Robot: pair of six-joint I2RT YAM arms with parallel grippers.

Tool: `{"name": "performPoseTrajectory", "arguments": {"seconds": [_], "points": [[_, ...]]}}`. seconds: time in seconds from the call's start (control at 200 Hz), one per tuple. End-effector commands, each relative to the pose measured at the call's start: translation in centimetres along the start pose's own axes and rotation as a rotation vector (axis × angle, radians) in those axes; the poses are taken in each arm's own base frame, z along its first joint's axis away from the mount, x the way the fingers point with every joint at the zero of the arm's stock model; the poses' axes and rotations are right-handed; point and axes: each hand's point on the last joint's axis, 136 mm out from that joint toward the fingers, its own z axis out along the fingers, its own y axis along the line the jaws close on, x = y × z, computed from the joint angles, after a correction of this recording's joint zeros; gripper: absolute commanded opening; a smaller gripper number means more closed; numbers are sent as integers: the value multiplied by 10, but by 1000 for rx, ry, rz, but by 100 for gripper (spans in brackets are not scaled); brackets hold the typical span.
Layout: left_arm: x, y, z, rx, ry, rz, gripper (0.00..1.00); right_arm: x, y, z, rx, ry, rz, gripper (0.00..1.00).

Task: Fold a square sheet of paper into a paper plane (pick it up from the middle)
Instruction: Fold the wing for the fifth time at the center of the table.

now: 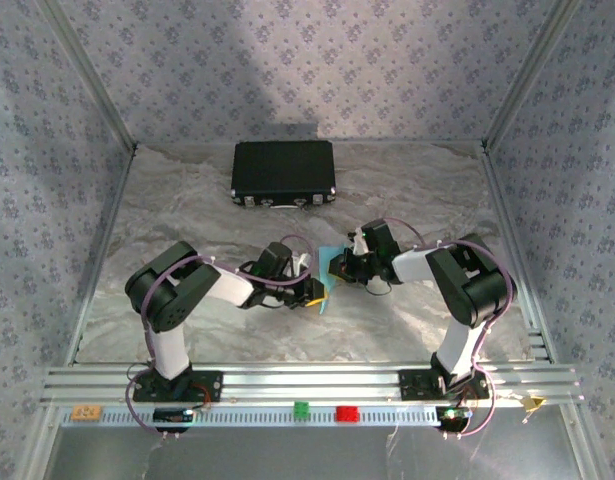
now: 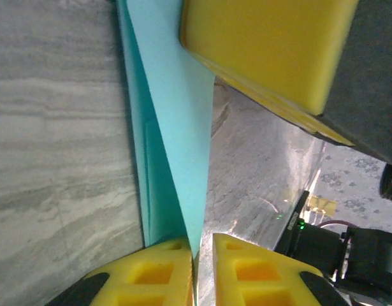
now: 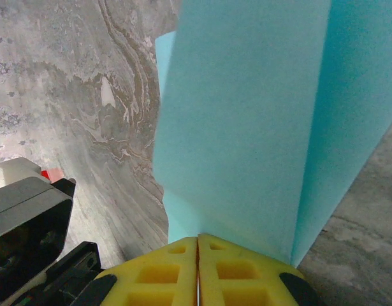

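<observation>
The light-blue sheet of paper (image 1: 328, 272) is folded into a narrow creased shape and held upright above the table's middle, between the two grippers. My right gripper (image 3: 197, 241) is shut on the paper's (image 3: 246, 127) lower edge, its yellow pads pressed together. In the left wrist view the paper (image 2: 176, 127) tapers down between the fingers of my left gripper (image 2: 204, 245). Those jaws stand a narrow gap apart, and the paper lies against the left finger (image 2: 151, 274). The right gripper's yellow finger (image 2: 266, 51) is close above. From overhead, the left gripper (image 1: 312, 290) and right gripper (image 1: 339, 268) almost touch.
A black rectangular case (image 1: 284, 172) lies at the back of the marbled table. A green block (image 1: 301, 408) and a red block (image 1: 346, 413) sit on the front rail between the arm bases. Patterned walls close in both sides.
</observation>
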Motion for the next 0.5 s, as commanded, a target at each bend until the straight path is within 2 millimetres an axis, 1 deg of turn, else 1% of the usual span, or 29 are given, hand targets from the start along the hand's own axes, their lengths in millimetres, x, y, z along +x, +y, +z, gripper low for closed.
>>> {"name": "performPoseTrajectory", "arguments": {"seconds": [0.0,0.14,0.185,0.245,0.32,0.43,0.495], "points": [[17,41,-2,-166,39,-49,11,17,-42,4,160,34,57,10],[20,41,-2,-163,53,-41,4,18,-45,6,171,37,60,9],[21,40,-2,-162,60,-39,4,19,-46,6,174,39,63,9],[23,41,-3,-168,66,-36,6,19,-48,6,181,39,67,9],[25,43,-5,-188,70,-33,13,19,-48,6,186,38,68,9],[29,44,-7,-199,78,-20,14,20,-49,5,192,38,70,9],[31,43,-7,-199,85,-14,12,20,-50,5,195,38,68,9]]}}
